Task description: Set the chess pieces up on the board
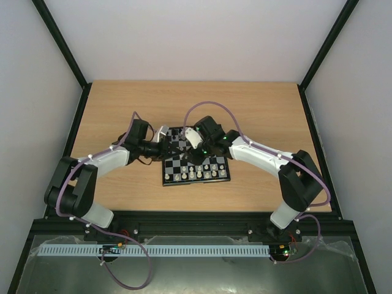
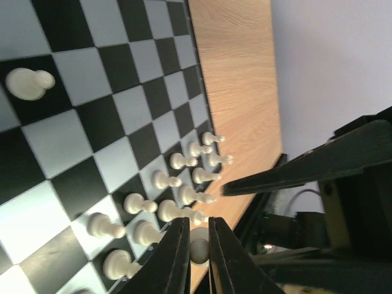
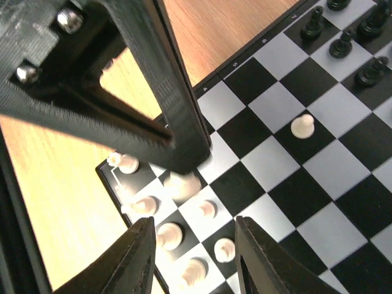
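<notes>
Wooden table (image 1: 122, 110), board (image 2: 55, 141) edge, left fingers (image 2: 174, 257) apparently pinching cream piece (image 2: 199, 248), right fingers (image 3: 131, 263) spread apart.

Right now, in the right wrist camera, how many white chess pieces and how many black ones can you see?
White pieces: 8
Black pieces: 5
Total: 13 in that view; more may be hidden or cut off at the frame edge.
</notes>
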Controlling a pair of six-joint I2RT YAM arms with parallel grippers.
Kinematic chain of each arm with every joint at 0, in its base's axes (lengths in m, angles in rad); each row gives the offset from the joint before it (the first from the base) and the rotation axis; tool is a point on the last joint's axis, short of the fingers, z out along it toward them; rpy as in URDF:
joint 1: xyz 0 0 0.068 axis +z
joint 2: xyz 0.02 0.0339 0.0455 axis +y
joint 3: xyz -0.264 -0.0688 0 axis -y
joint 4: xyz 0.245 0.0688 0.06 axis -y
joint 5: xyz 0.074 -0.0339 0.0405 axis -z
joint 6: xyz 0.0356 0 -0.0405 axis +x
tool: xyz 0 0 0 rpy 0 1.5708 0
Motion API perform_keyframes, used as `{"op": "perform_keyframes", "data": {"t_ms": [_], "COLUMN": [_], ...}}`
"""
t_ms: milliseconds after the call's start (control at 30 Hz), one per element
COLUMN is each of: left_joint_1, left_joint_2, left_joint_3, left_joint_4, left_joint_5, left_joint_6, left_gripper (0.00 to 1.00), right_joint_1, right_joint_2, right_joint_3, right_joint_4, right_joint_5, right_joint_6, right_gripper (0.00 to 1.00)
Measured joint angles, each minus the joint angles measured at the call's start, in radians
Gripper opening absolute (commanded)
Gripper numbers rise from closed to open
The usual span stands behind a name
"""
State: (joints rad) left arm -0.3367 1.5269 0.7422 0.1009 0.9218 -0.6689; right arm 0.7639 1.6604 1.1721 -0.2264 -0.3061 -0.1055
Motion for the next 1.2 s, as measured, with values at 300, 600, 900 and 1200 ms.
{"op": "perform_keyframes", "data": {"t_ms": [300,600,900,1200], "left_joint_1": [-0.073,-0.233,-0.351,-0.367], "left_joint_2": [-0.110,-0.193,-0.187,-0.109], "left_joint_3": [0.110,0.116,0.109,0.105], "left_joint_4": [-0.290,-0.447,-0.517,-0.522], "left_joint_5": [-0.327,-0.751,-0.956,-0.984], "left_joint_6": [0.205,0.274,0.280,0.280], "left_gripper": [0.02,0.02,0.02,0.02], "right_joint_1": [-0.200,-0.335,-0.337,-0.337], "right_joint_2": [-0.132,-0.236,-0.286,-0.286], "right_joint_3": [-0.132,-0.245,-0.283,-0.293], "right_joint_4": [0.000,0.029,0.059,0.069], "right_joint_5": [-0.123,-0.157,-0.153,-0.153], "right_joint_6": [0.016,0.048,0.046,0.042], "right_gripper": [0.40,0.40,0.40,0.40]}}
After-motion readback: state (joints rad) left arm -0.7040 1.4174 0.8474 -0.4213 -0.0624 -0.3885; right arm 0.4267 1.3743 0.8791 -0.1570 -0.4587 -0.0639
